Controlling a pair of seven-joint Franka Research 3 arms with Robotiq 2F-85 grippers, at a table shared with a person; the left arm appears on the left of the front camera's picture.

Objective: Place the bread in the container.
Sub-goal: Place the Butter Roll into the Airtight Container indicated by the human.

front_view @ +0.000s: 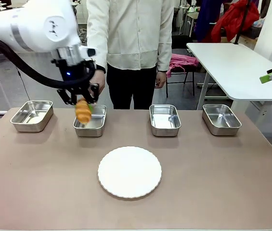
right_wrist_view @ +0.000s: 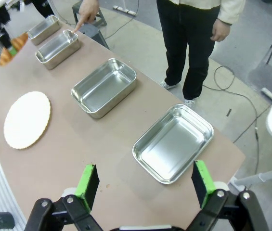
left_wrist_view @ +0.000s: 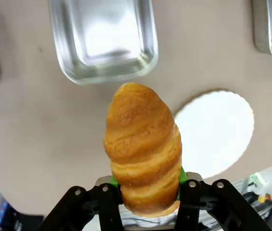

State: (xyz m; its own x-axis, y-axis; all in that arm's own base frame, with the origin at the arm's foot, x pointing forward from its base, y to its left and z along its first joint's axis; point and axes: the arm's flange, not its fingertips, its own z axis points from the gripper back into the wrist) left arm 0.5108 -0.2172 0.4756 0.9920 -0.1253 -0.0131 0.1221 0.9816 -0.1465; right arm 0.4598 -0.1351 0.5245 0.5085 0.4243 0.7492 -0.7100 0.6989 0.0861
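Just below left end effector [front_view: 82,102]: container [front_view: 90,121], still empty. Bread [front_view: 83,110] clamped in its fingers, lifted; lowering and release remain. Right end effector [right_wrist_view: 145,185] spread wide, idle.

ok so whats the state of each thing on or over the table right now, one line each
golden-brown ridged croissant: held in the air, over the table by the second pan
left gripper: jaws shut on the croissant
right gripper: jaws open, empty
four shiny rectangular steel pans: all empty
round white scalloped plate: empty
person's hand: pointing at the second pan
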